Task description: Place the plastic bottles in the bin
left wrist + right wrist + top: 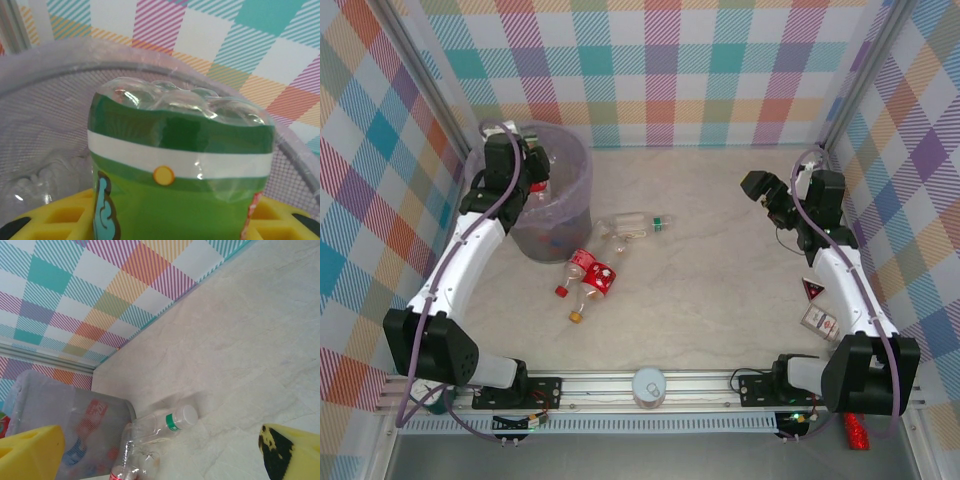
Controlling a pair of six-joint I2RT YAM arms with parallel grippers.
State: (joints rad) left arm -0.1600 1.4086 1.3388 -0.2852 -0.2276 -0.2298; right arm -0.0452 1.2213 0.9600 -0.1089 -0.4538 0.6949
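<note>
Pale marbled tabletop [720, 250], left gripper [533, 175] clenching glossy green-labelled bottle [180, 165] over mesh bin [570, 208], right gripper [766, 196] released

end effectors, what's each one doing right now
left end effector: closed on the green bottle
right end effector: open, holding nothing

Plaid walls [700, 70], pale marbled tabletop [720, 260] (evenly lit), metal corner posts [860, 75]
</note>
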